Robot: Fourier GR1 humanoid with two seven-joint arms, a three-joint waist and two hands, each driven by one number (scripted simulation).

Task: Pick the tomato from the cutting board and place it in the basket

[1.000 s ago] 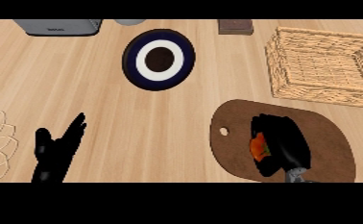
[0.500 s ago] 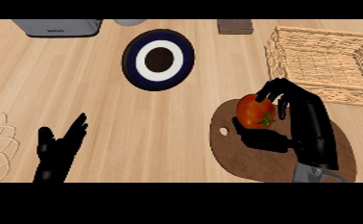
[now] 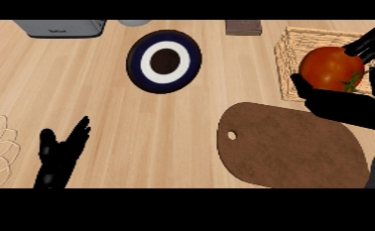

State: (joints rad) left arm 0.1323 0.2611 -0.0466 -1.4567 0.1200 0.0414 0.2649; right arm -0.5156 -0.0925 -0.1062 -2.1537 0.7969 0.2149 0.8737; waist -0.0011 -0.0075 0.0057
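A red tomato (image 3: 331, 68) with a green stem is held up in my right hand (image 3: 338, 105), whose fingers and thumb curl round it at the view's right edge. It hangs in front of the woven basket (image 3: 294, 60), over the middle of the basket's visible part. The brown cutting board (image 3: 289, 148) lies bare below it at lower right. My left hand (image 3: 60, 156) rests open at the lower left, fingers pointing up.
A dark blue and white plate (image 3: 164, 61) sits in the upper middle of the wooden counter. A grey appliance (image 3: 60, 27), a grey round thing (image 3: 135, 23) and a brown block (image 3: 243, 27) line the far edge. A white wire object (image 3: 6, 145) shows at the left edge.
My right hand has lifted the tomato off the cutting board and carried it up and to the right, over the basket. The left hand has stayed put.
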